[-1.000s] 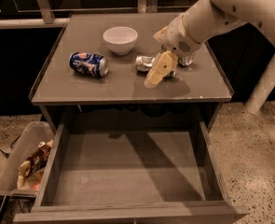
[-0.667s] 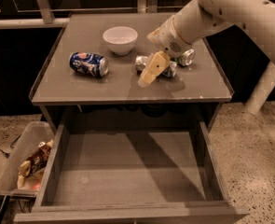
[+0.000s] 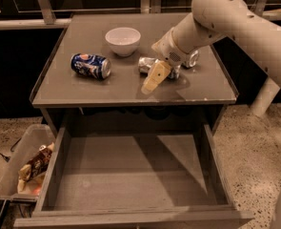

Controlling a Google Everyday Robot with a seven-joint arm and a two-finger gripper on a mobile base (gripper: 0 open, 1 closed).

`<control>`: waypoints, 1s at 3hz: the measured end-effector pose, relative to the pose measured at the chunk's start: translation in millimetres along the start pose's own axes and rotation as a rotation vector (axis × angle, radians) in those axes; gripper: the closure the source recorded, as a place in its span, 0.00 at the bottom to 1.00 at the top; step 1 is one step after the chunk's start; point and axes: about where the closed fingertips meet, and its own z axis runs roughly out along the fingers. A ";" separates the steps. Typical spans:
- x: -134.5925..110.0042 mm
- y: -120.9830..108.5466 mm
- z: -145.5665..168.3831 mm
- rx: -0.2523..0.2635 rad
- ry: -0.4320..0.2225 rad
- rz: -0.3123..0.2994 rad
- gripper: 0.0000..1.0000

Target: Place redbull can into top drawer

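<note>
The redbull can (image 3: pixel 146 64), slim and silver, lies on its side on the grey cabinet top, right of the middle. Its middle is hidden behind my gripper (image 3: pixel 153 79), which hangs at the can's front right side, low over the top and pointing towards the front edge. I cannot tell whether it touches the can. The top drawer (image 3: pixel 130 175) is pulled open below the cabinet top. Its flat grey bottom holds nothing.
A white bowl (image 3: pixel 123 40) stands at the back middle. A dark blue can (image 3: pixel 91 65) lies on its side at the left. Another can (image 3: pixel 192 58) shows partly behind my arm. A clear plastic bin (image 3: pixel 16 168) with snack packs sits on the floor at the left.
My gripper has moved left and towards the front edge, but only a little, and was already at the silver can. The cans and bowl have not moved.
</note>
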 end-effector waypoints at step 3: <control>15.1 -7.9 8.3 0.007 0.021 0.013 0.41</control>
